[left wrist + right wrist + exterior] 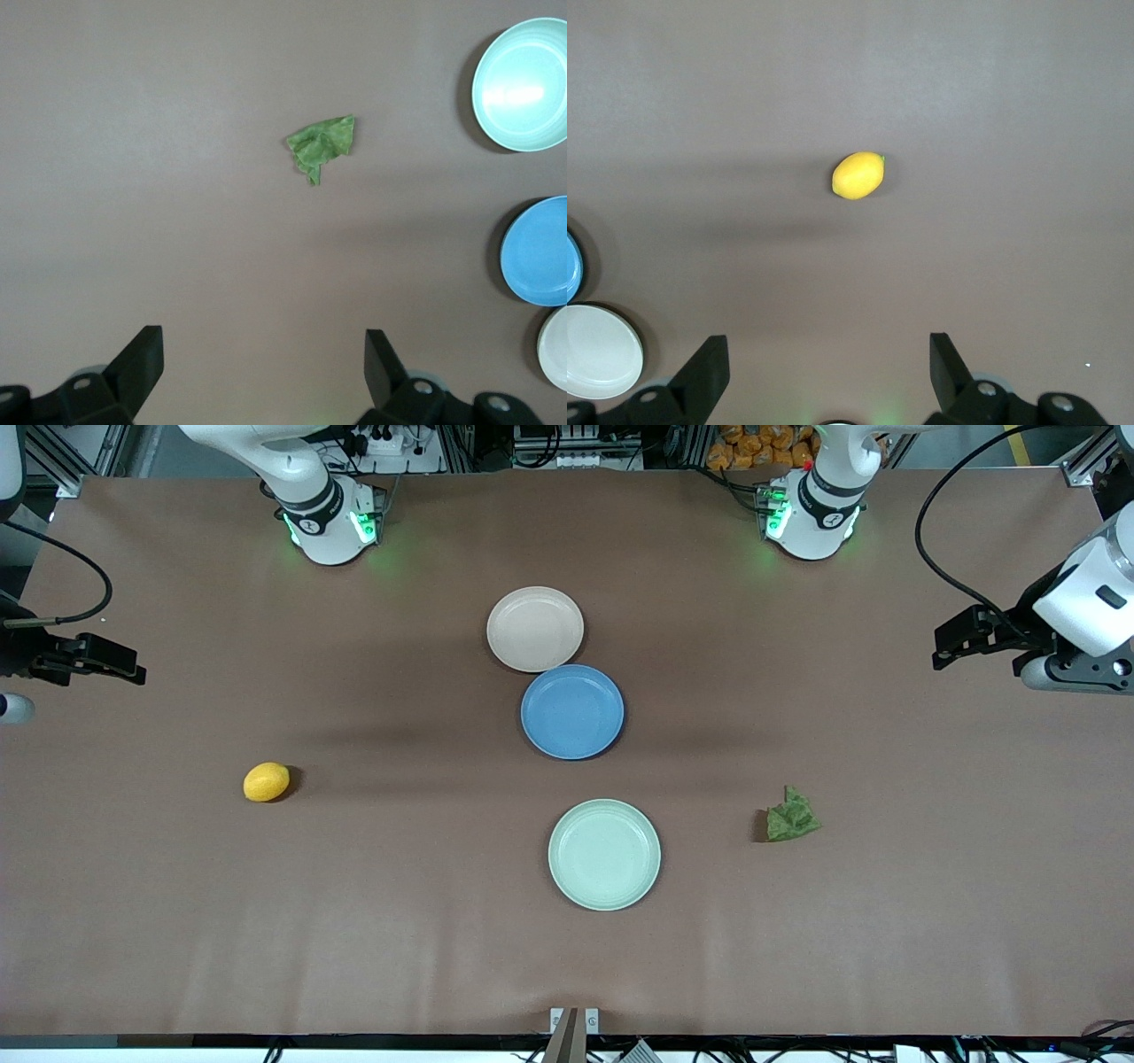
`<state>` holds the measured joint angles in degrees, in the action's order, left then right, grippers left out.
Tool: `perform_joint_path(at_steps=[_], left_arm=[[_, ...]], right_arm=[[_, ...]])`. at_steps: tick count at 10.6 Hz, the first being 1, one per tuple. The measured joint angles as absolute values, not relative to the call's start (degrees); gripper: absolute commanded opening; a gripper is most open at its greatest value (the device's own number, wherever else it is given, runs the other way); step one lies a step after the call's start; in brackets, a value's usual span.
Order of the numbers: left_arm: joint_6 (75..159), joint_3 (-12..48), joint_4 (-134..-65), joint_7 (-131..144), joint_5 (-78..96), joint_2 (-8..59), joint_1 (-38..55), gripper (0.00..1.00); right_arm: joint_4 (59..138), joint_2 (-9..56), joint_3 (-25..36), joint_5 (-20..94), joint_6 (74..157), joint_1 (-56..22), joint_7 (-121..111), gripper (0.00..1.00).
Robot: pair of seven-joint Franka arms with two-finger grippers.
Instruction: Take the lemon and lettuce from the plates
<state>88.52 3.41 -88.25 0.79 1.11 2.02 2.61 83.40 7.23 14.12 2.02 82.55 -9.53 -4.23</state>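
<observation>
The lemon [266, 781] lies on the bare table toward the right arm's end; it also shows in the right wrist view [858, 174]. The lettuce [791, 816] lies on the bare table toward the left arm's end and shows in the left wrist view [322, 146]. The beige plate [535, 629] and the mint green plate [604, 854] stand empty mid-table. My left gripper [941, 651] [264, 354] is open and empty, high over the left arm's end. My right gripper [133, 669] [829, 354] is open and empty, high over the right arm's end.
An empty blue plate [572, 711] sits between the two plates, touching the beige one. The left wrist view shows the mint [523, 84], blue [540, 252] and beige [558, 350] plates. The right wrist view shows the beige plate [598, 350].
</observation>
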Motion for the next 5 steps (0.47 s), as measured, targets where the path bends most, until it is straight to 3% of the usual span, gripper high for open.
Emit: perform_joint_path(at_steps=[5], left_arm=[[88.1,3.5,-86.9,0.0,1.1,2.0,2.5,1.0]], right_arm=[[83.7,7.2,14.2,2.0,82.5,-9.4,-4.2,1.0]])
